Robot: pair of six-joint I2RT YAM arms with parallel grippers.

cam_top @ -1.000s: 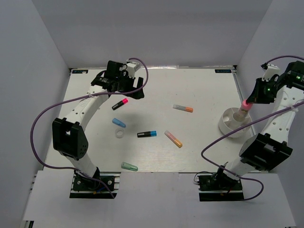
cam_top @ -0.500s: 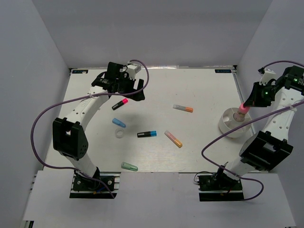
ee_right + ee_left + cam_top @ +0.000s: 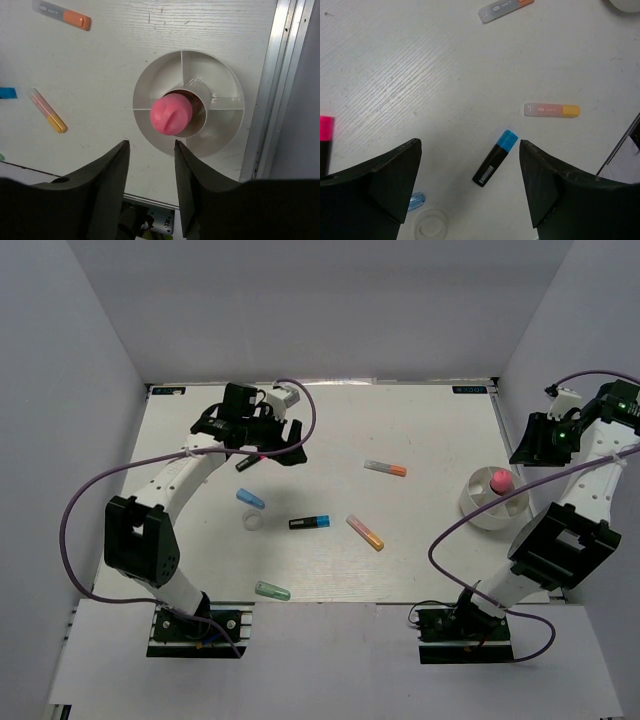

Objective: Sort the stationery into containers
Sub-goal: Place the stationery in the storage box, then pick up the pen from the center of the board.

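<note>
White table (image 3: 420, 420); plain pale grey walls (image 3: 330, 300) on three sides.

Lgt: bright, even, fr. overhead | shdw: soft, faint on table (image 3: 420, 410) | focus: top view sharp; wrist views' near fingers (image 3: 380, 175) sl. blurred

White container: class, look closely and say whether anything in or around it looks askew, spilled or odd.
Nothing is spilled or damaged. The pink-capped glue bottle stands upright in the white container's centre tube, its cap poking above the rim.
</note>
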